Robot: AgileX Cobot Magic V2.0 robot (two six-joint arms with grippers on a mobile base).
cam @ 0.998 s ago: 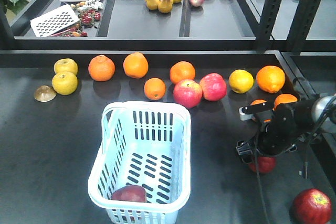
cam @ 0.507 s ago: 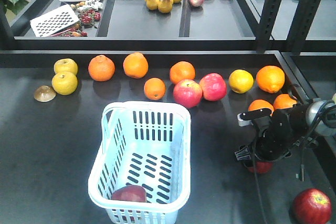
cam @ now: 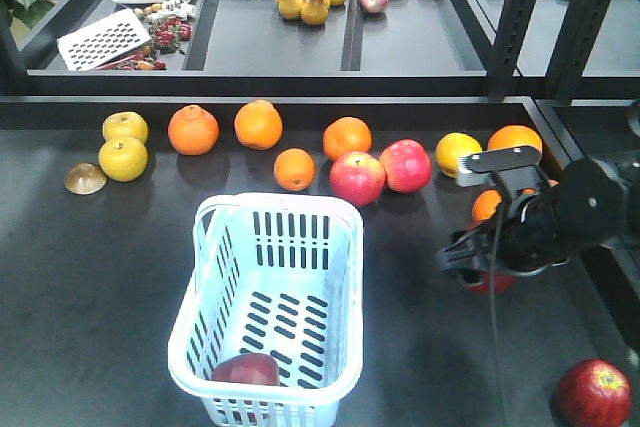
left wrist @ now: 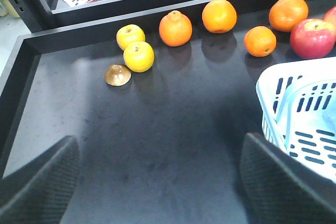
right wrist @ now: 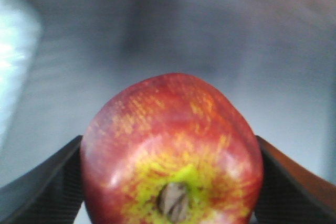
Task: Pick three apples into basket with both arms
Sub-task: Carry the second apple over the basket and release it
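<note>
The pale blue basket (cam: 200,297) stands at the front middle of the table, and one dark red apple (cam: 246,369) lies in its near end. My right gripper (cam: 478,269) hangs to the basket's right, shut on a second dark red apple (cam: 494,282). That apple (right wrist: 173,150) fills the right wrist view, with a black finger (right wrist: 47,187) pressed on each side. A third dark red apple (cam: 594,393) rests at the front right corner. My left gripper (left wrist: 160,156) is open over bare table, with the basket (left wrist: 299,114) just to its right.
Two brighter pink-red apples (cam: 357,178) (cam: 406,165) sit behind the basket in a row of oranges (cam: 193,129) and yellow fruit (cam: 123,158). A brown half-shell (cam: 85,178) lies at the left. More oranges (cam: 515,142) are behind the right arm. Raised black ledges border the table.
The right arm has risen and shifted a little left and back, carrying the dark red apple off the table. Basket and other fruit have not moved.
</note>
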